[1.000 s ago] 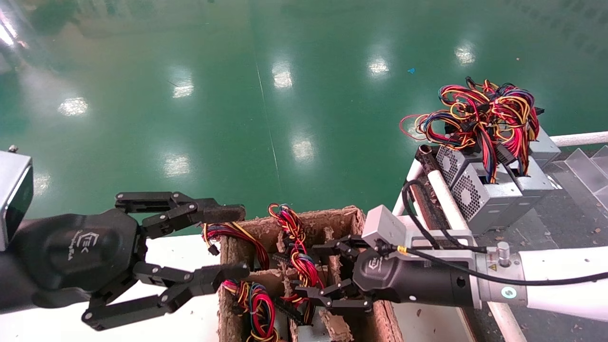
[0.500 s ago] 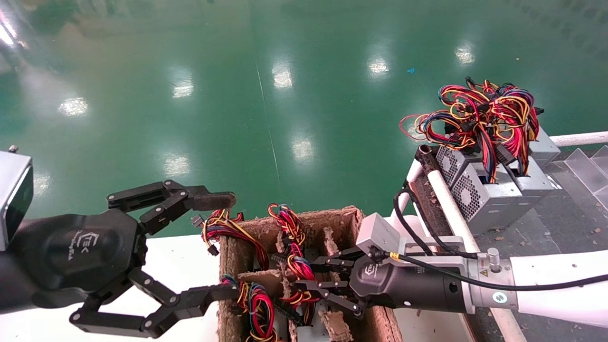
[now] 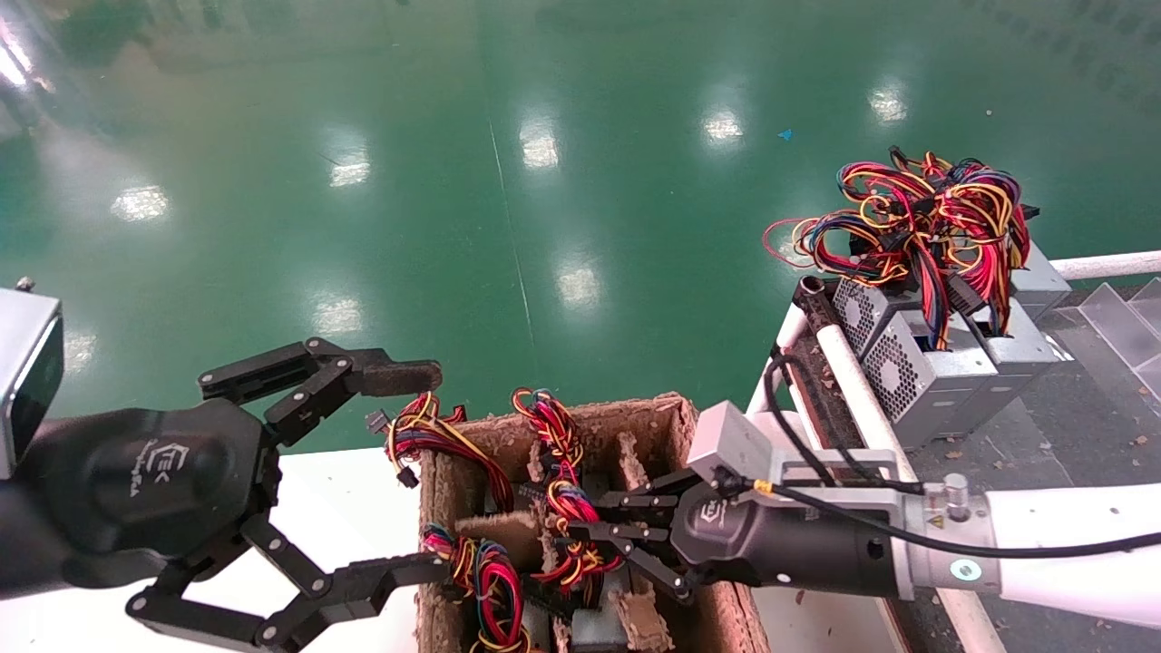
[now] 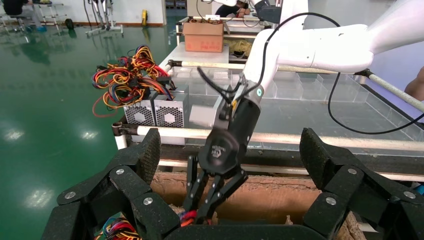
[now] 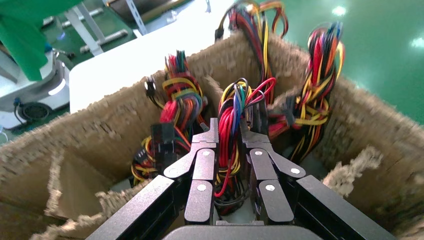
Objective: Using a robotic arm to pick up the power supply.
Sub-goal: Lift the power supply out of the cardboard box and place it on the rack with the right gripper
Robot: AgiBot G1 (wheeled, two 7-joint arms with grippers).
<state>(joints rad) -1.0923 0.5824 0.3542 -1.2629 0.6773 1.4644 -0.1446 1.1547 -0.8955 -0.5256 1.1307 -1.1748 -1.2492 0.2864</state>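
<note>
Pinching now: my right claw has gone from spread a second ago to pressed together on the wire bundle rising from a power supply that sits low in the near middle cell of the cardboard box. I judge the grasp is made and the lift comes next, though only wires are held, so the metal body may swing or snag. My left claw has opened wider and hangs spread at the box's left wall, one finger against another wire bundle. The torn dividers crowd both sides of the right claw; the free way is straight up. Several more units sit on the far right rack, side by side.
</note>
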